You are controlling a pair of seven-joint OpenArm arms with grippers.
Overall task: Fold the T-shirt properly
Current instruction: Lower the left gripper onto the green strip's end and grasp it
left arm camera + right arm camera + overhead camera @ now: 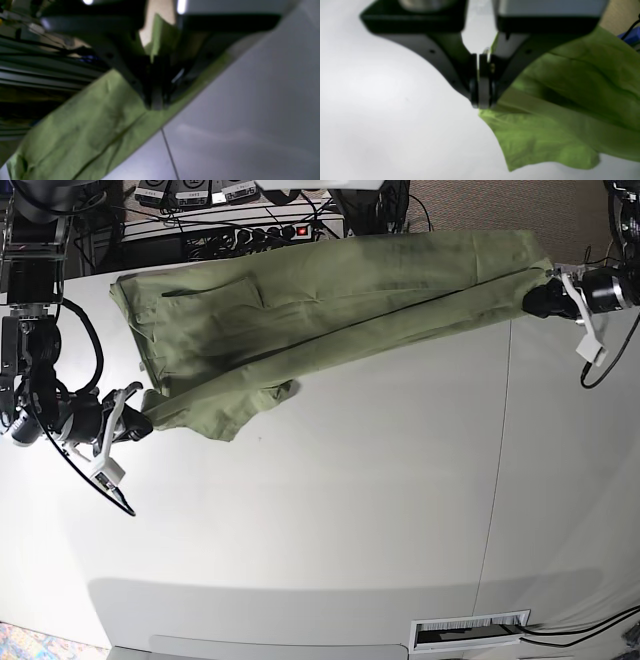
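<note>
where the white desk [330, 520] fills most of the base view, its far half carries the t-shirt [330, 290], a plain sage-green garment stretched out in a long band from the desk's far left corner across to its far right edge. the desk surface is made of two panels, with a thin seam [498, 470] running from front to back on the right side of the base view. the t-shirt lies partly doubled over itself, with a long diagonal fold line along its length and a loose flap [235, 405] hanging toward the near side at the left end. part of the cloth at the far edge reaches the desk's rim, beside a power strip [275, 232] with a red switch and a tangle of cables behind the desk.

the left gripper [545, 300], at the right of the base view, is clamped on the t-shirt's right end; in the left wrist view the left gripper's jaws are pressed together with green fabric [87, 125] trailing out below them and a tuft of it above. the right gripper [140, 425], at the left of the base view, pinches the lower left corner of the t-shirt; the right wrist view shows its jaws closed tight on the cloth's edge [545, 130], which spreads away to the right over the pale desk.
</note>
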